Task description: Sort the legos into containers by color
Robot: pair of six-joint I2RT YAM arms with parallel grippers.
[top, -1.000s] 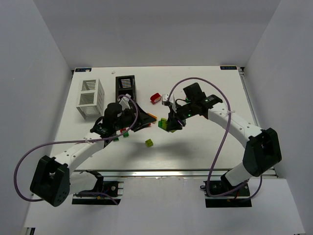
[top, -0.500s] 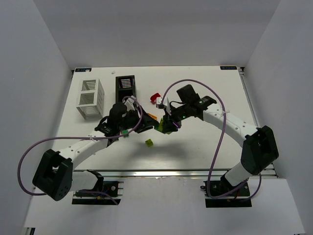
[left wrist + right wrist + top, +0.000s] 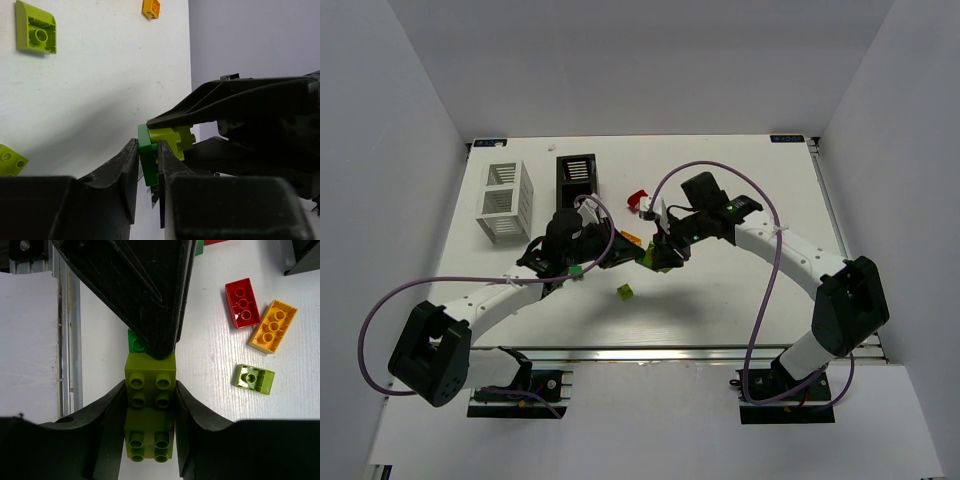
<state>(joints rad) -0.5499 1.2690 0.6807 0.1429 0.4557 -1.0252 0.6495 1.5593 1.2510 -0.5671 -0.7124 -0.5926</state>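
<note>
1. Gripping from both sides, the two claws meet over the middle of the table [image 3: 750,290]. The left claw [image 3: 148,149] is pinched tight on a dark green brick [image 3: 146,167]. The right claw [image 3: 150,407] is clamped around a yellow-green brick [image 3: 150,377]. The two bricks are stuck together, well apart from the white bin [image 3: 505,200] and the black bin [image 3: 578,175].
2. The left claw holds only a thin edge, so a pull may slip off and leave the bricks joined.
3. If they snap apart suddenly, one piece could jump loose and land among the wrong colours.
4. The right wrist view shows the studs, plus a loose red brick [image 3: 242,302] and orange brick [image 3: 273,326]. The left wrist view shows the seam side-on. Only the overhead view shows both bins.
</note>
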